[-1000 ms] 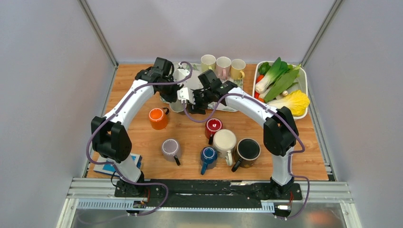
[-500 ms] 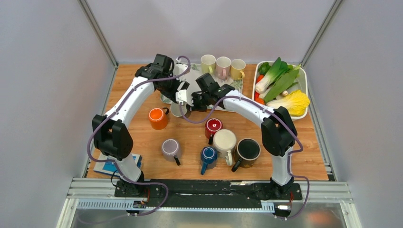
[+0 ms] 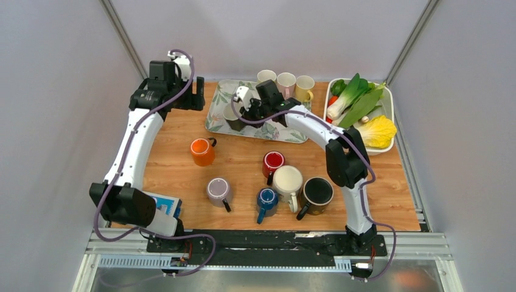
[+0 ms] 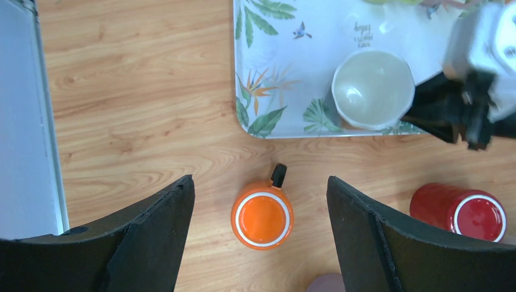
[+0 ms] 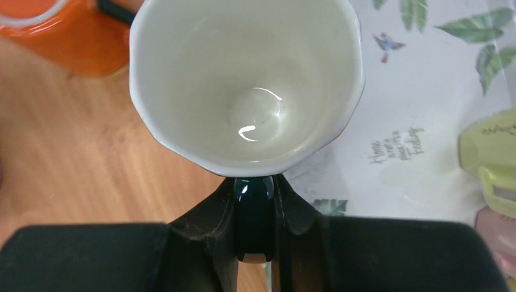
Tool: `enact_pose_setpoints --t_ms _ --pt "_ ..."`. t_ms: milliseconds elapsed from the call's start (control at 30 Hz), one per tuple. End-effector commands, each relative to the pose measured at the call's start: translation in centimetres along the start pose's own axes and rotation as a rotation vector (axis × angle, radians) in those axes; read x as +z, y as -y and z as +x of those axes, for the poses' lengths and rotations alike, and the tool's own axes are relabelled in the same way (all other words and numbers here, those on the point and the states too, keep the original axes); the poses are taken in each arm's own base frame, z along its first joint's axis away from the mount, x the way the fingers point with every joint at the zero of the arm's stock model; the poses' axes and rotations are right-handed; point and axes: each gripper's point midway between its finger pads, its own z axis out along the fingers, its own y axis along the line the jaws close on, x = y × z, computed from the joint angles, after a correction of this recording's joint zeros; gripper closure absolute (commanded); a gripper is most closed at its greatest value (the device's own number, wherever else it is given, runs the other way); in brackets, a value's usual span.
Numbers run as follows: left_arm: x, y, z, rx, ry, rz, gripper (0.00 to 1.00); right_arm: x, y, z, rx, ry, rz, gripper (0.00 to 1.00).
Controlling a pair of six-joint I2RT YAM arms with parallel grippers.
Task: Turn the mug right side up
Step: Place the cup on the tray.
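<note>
Top external view: the mug (image 3: pixel 232 114) was held mouth-up above the left end of the leaf-print tray (image 3: pixel 277 131), with the right gripper (image 3: pixel 244 112) at its side; the left gripper (image 3: pixel 198 96) hung well apart to the left. Left wrist view: its 2 fingers (image 4: pixel 152 237) were spread wide, holding nothing. Right wrist view: the right jaws pinched the mug's dark handle (image 5: pixel 254 210); a clean finish likely meant seating the base flat, then easing off without tipping it.

Wooden table (image 3: pixel 392 182) — grey walls (image 3: pixel 55 121)
</note>
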Motion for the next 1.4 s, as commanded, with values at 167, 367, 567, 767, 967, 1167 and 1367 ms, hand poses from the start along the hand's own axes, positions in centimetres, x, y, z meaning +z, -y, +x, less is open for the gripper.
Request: enact_pose_setpoints --t_ms 167,367,567,767,967,1167,1367 --pt "-1.9 -0.5 -0.2 0.002 0.108 -0.037 0.15 0.6 9.6 -6.3 0.263 0.241 0.261 1.0" --pt "-2.2 -0.6 0.6 0.023 0.099 -0.036 0.15 2.4 12.2 -6.7 0.385 0.291 0.347 1.0" --pt "-2.3 0.0 0.5 0.022 0.098 -0.005 0.15 2.6 15.0 -6.2 0.539 0.329 0.551 1.0" --pt "-2.3 0.6 0.4 0.017 0.098 0.026 0.15 3.3 15.5 -6.4 0.567 0.356 0.676 1.0" --pt "-2.8 0.9 0.4 0.019 0.105 0.041 0.15 4.3 16.0 -6.5 0.564 0.391 0.745 1.0" --pt "-3.1 1.0 1.2 0.034 0.089 0.05 0.16 4.6 16.9 -5.9 0.552 0.411 0.812 0.97" --pt "-3.2 1.3 2.0 0.034 0.076 0.068 0.16 4.6 17.7 -5.2 0.562 0.421 0.874 0.9"
